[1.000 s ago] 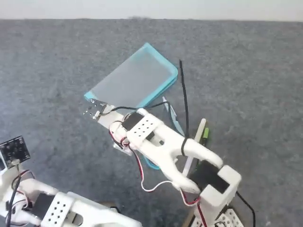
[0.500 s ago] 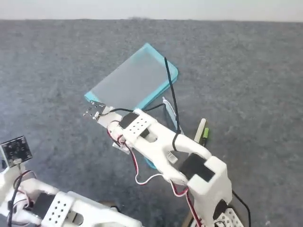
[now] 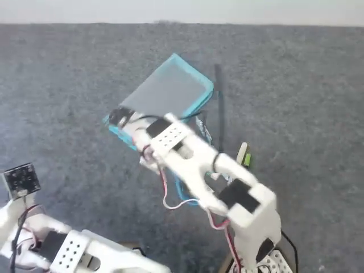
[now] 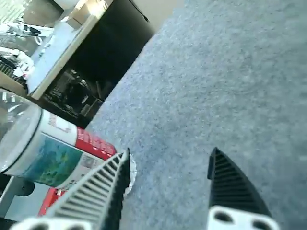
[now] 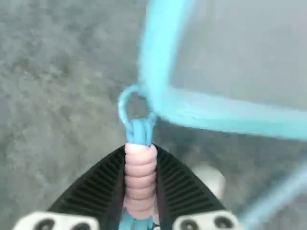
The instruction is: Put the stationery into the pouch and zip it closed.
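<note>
**Right arm on the zip pull, pen out on the mat**

Right gripper (image 5: 140,152) is clamped on the pink ribbed zipper pull (image 5: 140,175). A blue cord loop (image 5: 133,103) runs from the pull to the pouch's corner. The pouch (image 3: 168,91) lies flat mid-table on the grey mat (image 3: 296,85), teal-edged, clear face up. The gripper sits at the near corner, under the right arm. A green-and-white pen (image 3: 243,154) lies on the mat beside the right arm, outside the pouch. Left gripper (image 4: 169,158) hangs spread and empty over the mat, well apart from the pouch.

My reading: zipper work is in hand. With the pen out I'd guess opening, though I can't be sure.

To do it well:
- Draw low and straight along the zip line, so the cord stays taut and doesn't slide from the jaws.
- Nothing pins the pouch, so it will likely drag with the pull. The idle left arm could hold the opposite end down.
</note>
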Motion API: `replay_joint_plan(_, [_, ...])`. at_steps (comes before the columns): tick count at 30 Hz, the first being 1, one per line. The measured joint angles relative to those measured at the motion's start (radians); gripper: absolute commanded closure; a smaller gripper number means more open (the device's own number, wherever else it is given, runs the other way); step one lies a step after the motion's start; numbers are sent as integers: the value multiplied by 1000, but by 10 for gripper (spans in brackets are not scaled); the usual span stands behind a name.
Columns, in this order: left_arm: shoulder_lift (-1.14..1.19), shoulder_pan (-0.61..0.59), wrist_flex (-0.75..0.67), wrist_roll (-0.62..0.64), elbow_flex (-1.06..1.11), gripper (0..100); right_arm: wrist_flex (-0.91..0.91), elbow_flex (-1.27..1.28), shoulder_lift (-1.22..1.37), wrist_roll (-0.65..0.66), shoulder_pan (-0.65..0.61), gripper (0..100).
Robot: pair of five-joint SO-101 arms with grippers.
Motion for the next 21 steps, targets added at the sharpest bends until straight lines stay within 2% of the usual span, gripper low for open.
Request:
replay_joint_plan(8, [0, 114, 221, -66, 0, 747, 166, 0, -374, 38, 166, 992])
replay_joint_plan(12, [0, 212, 423, -72, -91, 747, 229, 0, -531, 94, 218, 992])
replay_joint_plan(17, [0, 466, 802, -71, -361, 737, 296, 0, -632, 150, 253, 992])
replay_joint_plan(21, [-2, 720, 1026, 38, -594, 666, 327, 0, -652, 158, 278, 992])
